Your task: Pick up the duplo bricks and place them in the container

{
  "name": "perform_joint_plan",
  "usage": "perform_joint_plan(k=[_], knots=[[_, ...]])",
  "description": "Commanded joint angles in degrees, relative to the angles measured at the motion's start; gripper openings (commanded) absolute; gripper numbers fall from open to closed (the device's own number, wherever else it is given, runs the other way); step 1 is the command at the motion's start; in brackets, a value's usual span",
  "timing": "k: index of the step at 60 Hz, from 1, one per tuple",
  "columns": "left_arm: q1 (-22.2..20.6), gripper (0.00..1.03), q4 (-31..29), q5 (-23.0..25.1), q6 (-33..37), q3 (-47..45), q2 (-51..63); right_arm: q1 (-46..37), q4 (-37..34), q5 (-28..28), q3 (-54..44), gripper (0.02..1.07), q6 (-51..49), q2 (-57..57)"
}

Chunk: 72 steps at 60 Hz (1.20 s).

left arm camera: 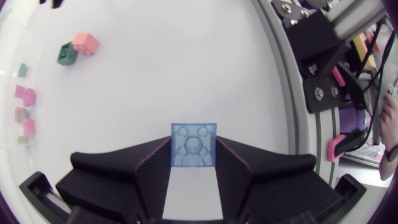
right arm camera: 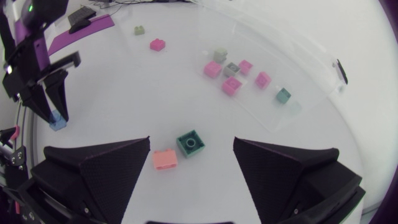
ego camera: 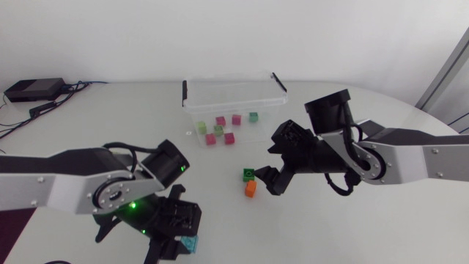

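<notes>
While the left gripper [left arm camera: 194, 155] is closed on a blue brick [left arm camera: 194, 144], pinched from both sides at its fingertips, the right gripper [right arm camera: 191, 142] stands wide open and holds nothing.
Green brick [ego camera: 249, 174] and orange brick [ego camera: 250, 188] lie side by side on the table [ego camera: 132, 117], under the right gripper's spread fingers. Nearby, the clear container [ego camera: 234, 95] holds pink and green bricks [ego camera: 236, 119].

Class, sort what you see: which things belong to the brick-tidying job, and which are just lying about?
Job: blue brick; green brick; orange brick; container; pink and green bricks inside it.
Lying about: black box; cables beside it.
</notes>
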Motion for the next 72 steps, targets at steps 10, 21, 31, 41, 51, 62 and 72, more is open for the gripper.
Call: perform_joint_plan(k=[10,21,31,41,51,62,72], knots=[[6.59,0.21,-1.47,-0.28,0.3,11.9,-0.3,2.66,-1.82,-0.29,-1.9,0.97,-1.74,4.01],[10.11,0.21,-1.21,-0.02,-1.37,20.69,3.04,3.28,-2.87,-0.29,-1.28,0.96,-2.88,8.05],[11.69,0.21,0.46,0.86,-4.53,26.05,6.47,3.28,-2.87,-0.2,-0.05,0.95,-3.5,11.22],[13.18,0.21,4.51,1.39,-8.4,30.7,8.67,3.19,-2.78,-0.2,1.97,0.94,-3.67,14.12],[14.59,0.21,7.41,2.01,-11.39,35.71,11.39,2.93,-2.87,-0.11,4.16,0.9,-3.85,16.75],[16.52,0.21,12.07,2.01,-14.81,41.16,16.58,2.75,-2.87,-0.2,5.04,0.62,-3.76,18.95],[17.58,0.21,14.09,0.86,-17.19,46.17,20.8,2.93,-2.78,-0.2,4.25,0.36,-3.85,19.04]])
